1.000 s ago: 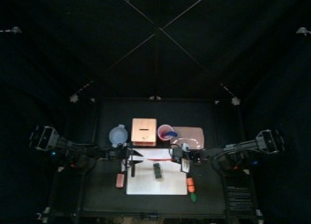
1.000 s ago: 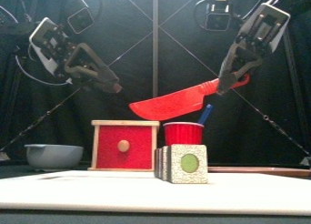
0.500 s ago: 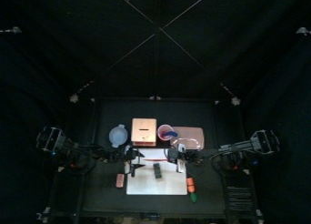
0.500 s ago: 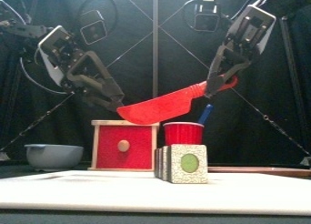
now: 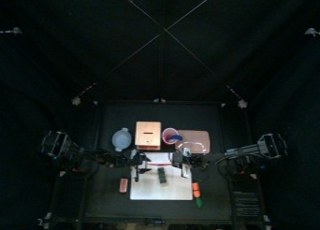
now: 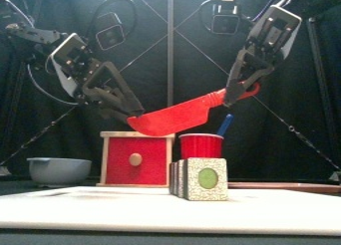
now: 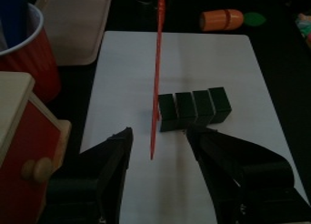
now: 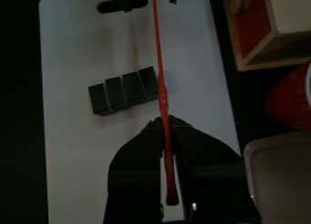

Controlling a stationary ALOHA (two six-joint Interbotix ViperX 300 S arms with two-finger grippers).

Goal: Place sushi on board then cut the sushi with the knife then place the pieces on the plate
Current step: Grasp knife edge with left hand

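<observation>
Front: left fingers [image 6: 115, 92] are coming in from the upper left and are now arriving at the tip of the red knife [image 6: 180, 113]. Right fingers [image 6: 244, 82] are staying clamped on its handle, upper right. The sushi roll [image 6: 200, 179] is standing whole on the white board [image 6: 120, 207], lower centre, beneath the blade.

Left wrist: fingers are gaping open, straddling the blade tip; contact not discernible.

Right wrist: fingers are squeezing the handle.

Top: both arms are meeting over the board, mid-worktop [image 5: 107, 206].

Judgement: left is preparing to steady the blade; cutting not yet begun.
</observation>
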